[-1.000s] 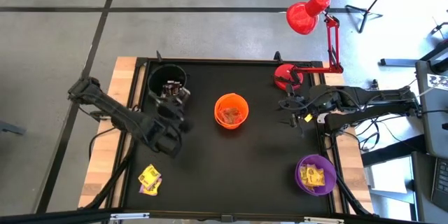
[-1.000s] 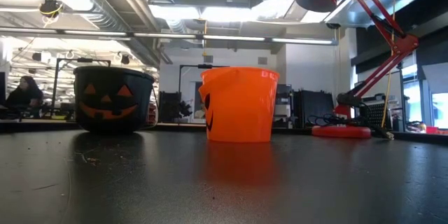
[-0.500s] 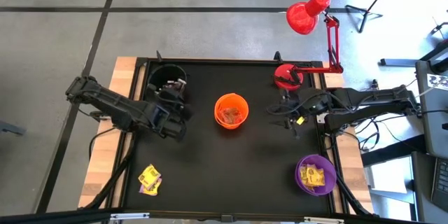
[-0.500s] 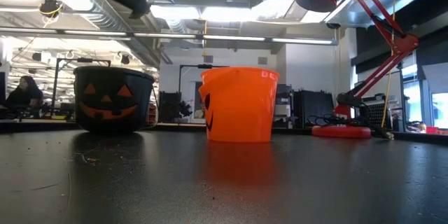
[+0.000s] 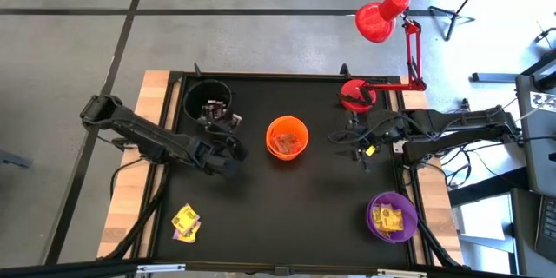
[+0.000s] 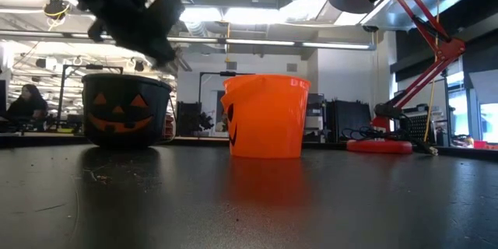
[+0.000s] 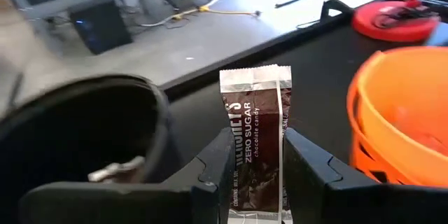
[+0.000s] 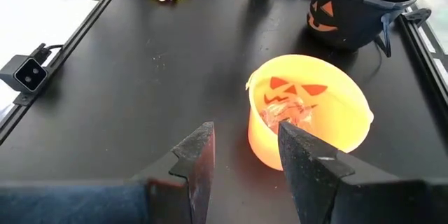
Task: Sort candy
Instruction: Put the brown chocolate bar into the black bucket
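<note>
My left gripper (image 5: 231, 142) is shut on a dark brown wrapped candy (image 7: 253, 136) above the table, between the black cup (image 5: 208, 100) and the orange cup (image 5: 287, 137). The low view shows this gripper (image 6: 136, 12) as a blur above the black cup (image 6: 124, 113). My right gripper (image 5: 340, 139) hangs open and empty right of the orange cup (image 8: 308, 112). A few yellow candies (image 5: 185, 221) lie on the table near its front left corner. The purple cup (image 5: 391, 217) holds more yellow ones. My left gripper pinches the lower end (image 7: 252, 185) of the brown candy between its two fingers. The candy's flat printed face is toward the camera. The candy sticks out past the fingertips with its crimped end (image 7: 255, 77) farthest out. It is clear of the table and of both cups.
The black cup (image 7: 84, 133) holds a silvery piece (image 7: 115, 171), and the orange cup (image 7: 399, 112) holds clear-wrapped sweets (image 8: 283, 112). A red desk lamp (image 5: 382, 22) stands on its base (image 5: 354, 94) at the far right. A raised black rim (image 5: 287, 76) borders the table.
My left gripper has come down and swung from beside the black cup toward the orange cup, rolling a little, still shut on the brown candy. In the low view it has dropped into sight above the black cup. My right gripper has crept slightly toward the orange cup.
</note>
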Action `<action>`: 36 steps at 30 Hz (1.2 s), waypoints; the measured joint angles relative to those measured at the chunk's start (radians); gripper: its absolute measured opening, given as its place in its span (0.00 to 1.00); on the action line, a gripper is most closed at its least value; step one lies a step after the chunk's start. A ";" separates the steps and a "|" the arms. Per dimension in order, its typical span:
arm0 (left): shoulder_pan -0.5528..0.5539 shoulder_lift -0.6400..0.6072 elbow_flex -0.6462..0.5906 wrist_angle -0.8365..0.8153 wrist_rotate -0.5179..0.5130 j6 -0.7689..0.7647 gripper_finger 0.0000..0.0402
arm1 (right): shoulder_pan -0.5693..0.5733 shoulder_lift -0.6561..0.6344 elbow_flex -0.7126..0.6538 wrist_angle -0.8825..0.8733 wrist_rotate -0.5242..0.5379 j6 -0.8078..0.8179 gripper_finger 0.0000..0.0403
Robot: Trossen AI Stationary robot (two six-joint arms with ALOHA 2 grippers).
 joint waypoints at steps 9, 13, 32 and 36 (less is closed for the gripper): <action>0.049 0.000 -0.180 0.577 0.206 0.365 0.21 | 0.000 0.000 0.000 0.014 0.000 0.000 0.38; 0.091 0.000 -0.224 0.866 0.276 0.588 0.21 | 0.000 0.000 0.000 0.019 0.000 0.000 0.38; 0.257 -0.476 -0.228 0.711 0.266 0.849 0.21 | 0.000 0.000 0.000 -0.027 0.000 0.013 0.38; 0.257 -0.562 -0.228 0.497 0.268 0.679 0.22 | 0.000 0.000 0.000 -0.014 0.000 0.011 0.38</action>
